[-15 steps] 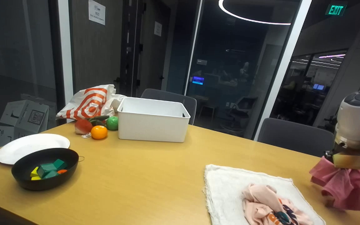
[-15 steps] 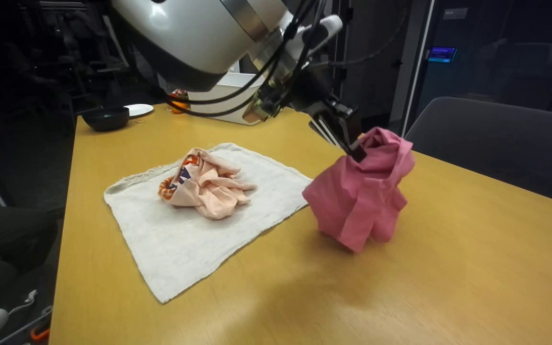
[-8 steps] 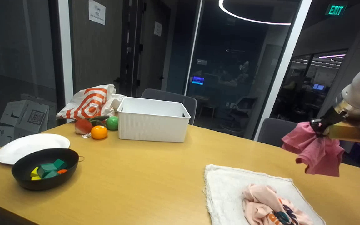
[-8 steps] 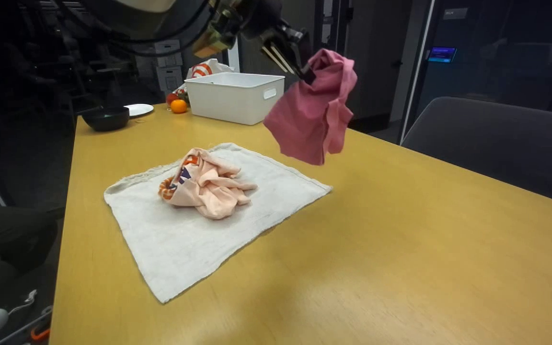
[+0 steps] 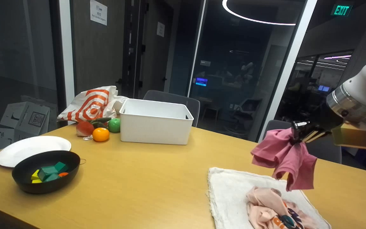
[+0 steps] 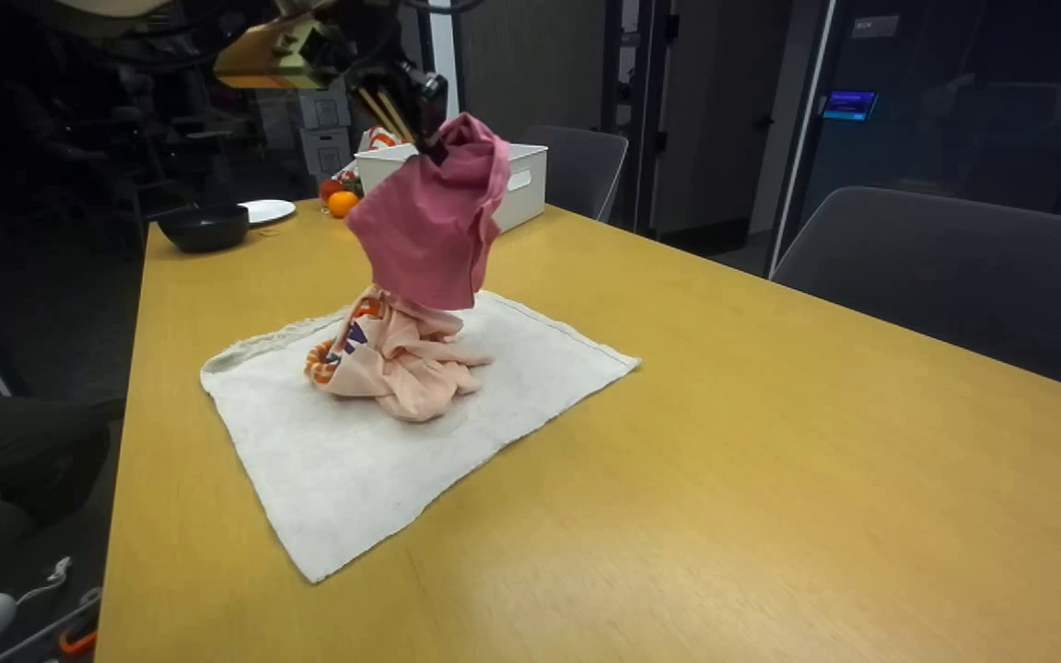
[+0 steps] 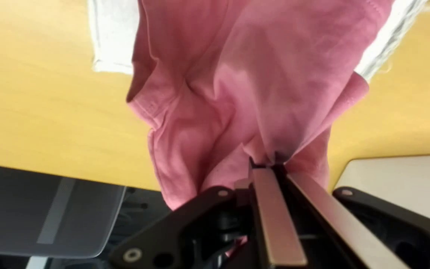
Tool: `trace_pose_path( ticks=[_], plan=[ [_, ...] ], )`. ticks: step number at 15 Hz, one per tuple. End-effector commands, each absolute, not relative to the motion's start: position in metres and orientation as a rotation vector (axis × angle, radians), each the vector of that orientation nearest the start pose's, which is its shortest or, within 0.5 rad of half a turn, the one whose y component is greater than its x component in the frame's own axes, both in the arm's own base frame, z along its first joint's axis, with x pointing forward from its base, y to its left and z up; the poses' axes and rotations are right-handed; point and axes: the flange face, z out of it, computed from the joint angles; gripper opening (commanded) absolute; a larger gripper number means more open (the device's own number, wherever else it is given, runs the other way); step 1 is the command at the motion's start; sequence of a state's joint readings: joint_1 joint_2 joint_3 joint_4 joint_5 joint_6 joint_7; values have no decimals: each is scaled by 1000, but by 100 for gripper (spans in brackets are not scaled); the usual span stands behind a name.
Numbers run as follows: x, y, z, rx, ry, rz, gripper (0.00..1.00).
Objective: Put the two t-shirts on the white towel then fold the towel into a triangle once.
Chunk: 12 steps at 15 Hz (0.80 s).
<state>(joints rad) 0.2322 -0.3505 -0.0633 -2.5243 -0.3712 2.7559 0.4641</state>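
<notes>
Gripper (image 7: 269, 164): black and two-fingered, held at a tilt, on the right in an exterior view; its jaws are narrow, pinching a gathered fold of the dusty-pink cloth T-shirt (image 5: 292, 163)
Pink T-shirt: hanging in loose folds from the jaws, raised above the light yellow-brown wooden surface (image 6: 770, 479)
White cloth towel (image 6: 355, 497): spread flat on the surface, four-sided, with a frayed edge; near right in an exterior view
Pale-peach cloth T-shirt (image 6: 411, 364): crumpled in a heap on the towel, orange and dark-blue print showing; in an exterior view the pink T-shirt's lower edge overlaps the top of the heap; whether the two touch, I cannot tell
Black round bowl (image 5: 46, 188): at the left of the surface in both exterior views; green, yellow and orange pieces (image 5: 48, 172) lie inside
White round plate (image 5: 21, 149): just to the far side of the bowl in an exterior view, partly overlapped by it
White ribbed plastic bin (image 5: 156, 130): far side of the surface; left of it, a round green item (image 5: 114, 125), a round orange item (image 5: 100, 135) and a white plastic bag with orange-red rings (image 5: 94, 105)
Dark-grey chair (image 6: 963, 285): beyond the right edge of the surface in an exterior view
</notes>
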Motion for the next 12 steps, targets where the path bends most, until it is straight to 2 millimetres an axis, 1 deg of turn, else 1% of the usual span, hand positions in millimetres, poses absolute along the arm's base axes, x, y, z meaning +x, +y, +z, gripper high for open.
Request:
trace_pose_path(
  ticks=[1, 2, 4, 5, 7, 9, 11, 12],
  plan=[
    [428, 104, 433, -2953, -195, -746, 5],
    [423, 107, 421, -2938, -243, -669, 5],
    [415, 106, 390, -2924, -327, -500, 5],
    [413, 102, 375, -2921, -364, -412, 5],
    [411, 90, 352, -2908, -441, -239, 5],
    [416, 79, 336, -2889, -527, -125, 5],
    [432, 71, 324, -2892, -635, -64, 4],
    [440, 73, 322, -2883, -700, -47, 4]
  ],
)
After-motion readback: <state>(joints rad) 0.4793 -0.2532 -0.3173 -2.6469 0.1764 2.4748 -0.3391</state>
